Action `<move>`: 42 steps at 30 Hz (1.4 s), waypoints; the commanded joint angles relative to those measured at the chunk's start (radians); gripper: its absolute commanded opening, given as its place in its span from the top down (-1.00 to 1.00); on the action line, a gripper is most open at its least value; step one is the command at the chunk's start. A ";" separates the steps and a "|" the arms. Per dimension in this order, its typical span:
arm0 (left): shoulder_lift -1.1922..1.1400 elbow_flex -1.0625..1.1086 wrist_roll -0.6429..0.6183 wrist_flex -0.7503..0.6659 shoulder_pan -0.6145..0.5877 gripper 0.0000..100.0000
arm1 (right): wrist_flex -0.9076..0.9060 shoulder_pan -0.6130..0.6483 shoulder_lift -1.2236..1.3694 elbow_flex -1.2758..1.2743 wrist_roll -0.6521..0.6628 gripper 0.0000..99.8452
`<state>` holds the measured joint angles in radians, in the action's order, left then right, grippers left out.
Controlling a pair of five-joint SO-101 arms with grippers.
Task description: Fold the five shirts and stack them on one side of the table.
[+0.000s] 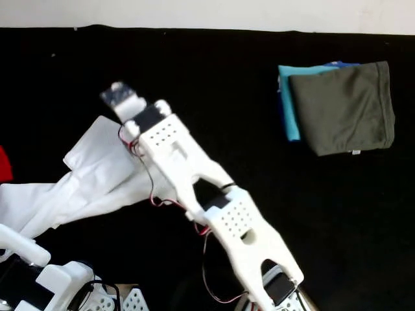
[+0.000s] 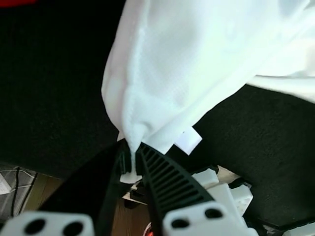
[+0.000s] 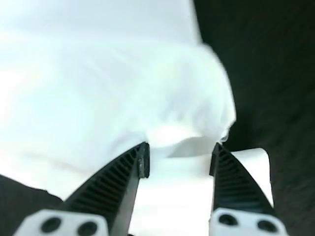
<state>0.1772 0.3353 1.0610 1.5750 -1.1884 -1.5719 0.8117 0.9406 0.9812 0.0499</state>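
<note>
Left gripper (image 2: 132,158) clamped on white shirt (image 1: 91,178) hem; small white tag (image 2: 188,140) just beside the tips, print unreadable. Right gripper (image 3: 179,160) has jaws apart, close over shirt's other end. Folded stack lies well apart on black table (image 1: 227,71): dark grey shirt (image 1: 343,110) atop teal shirt (image 1: 289,110).

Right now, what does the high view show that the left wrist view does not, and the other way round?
The high view adds the folded pile, a grey shirt on a teal shirt, and a white arm stretched over the white shirt. The left wrist view adds the left gripper pinched shut on that shirt's edge, plus a small label. Both share the white shirt and the black table.
</note>
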 commanded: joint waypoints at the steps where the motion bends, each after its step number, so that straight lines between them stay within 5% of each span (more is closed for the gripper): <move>1: 0.016 -0.068 -0.098 0.011 0.058 0.98 | -0.099 -0.010 0.031 0.042 -0.005 0.74; 4: 0.015 -0.119 -0.170 0.049 0.134 0.98 | -0.159 -0.047 0.047 0.044 -0.005 1.00; 12: 0.015 -0.286 -0.361 0.146 0.358 0.98 | -0.191 -0.216 -0.111 0.070 -0.006 0.99; 19: 0.016 -0.490 -0.479 0.189 0.426 0.98 | -0.193 -0.357 -0.475 -0.105 0.071 0.99; 33: 0.016 -0.124 -0.407 0.189 0.424 0.98 | -0.084 -0.452 -1.084 -1.176 0.163 0.99; 42: 0.016 -0.033 -0.345 0.186 0.423 0.98 | -0.087 -0.458 -1.293 -1.279 0.275 0.86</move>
<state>0.1772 0.3030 0.7020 1.7576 -0.7725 -1.6563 0.3652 -0.2946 -0.3199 0.3092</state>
